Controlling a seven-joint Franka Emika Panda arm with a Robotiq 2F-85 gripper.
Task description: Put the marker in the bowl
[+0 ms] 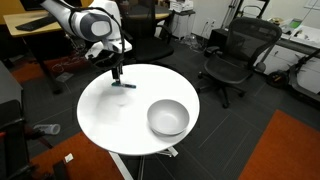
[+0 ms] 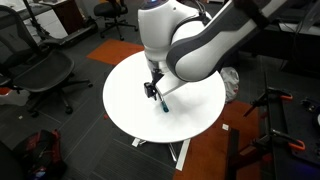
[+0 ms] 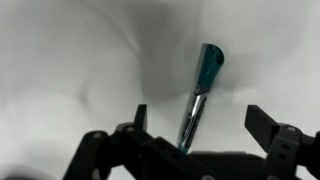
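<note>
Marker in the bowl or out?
Out. The thin dark marker with a teal end lies on the round white table, straddled by the open hand; the light grey-white bowl is empty.

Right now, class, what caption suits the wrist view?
Open gripper straddles the teal-tipped marker lying on the white table.

We are recording the arm point(image 1: 84, 20) as clad in smooth, rounded white shells in both exterior views. Dark grey to black rings are showing at its joints. In the upper right of an exterior view, its bulky white segments point(image 2: 195, 40) are reading as glossy and cylindrical. The gripper point(image 1: 117, 72) is appearing black and compact beneath the last white link. Along the bottom edge of the wrist view we are seeing matt black, angular fingers point(image 3: 262, 122) with jointed linkage bars. Screws and markings are proving too small to tell.
</note>
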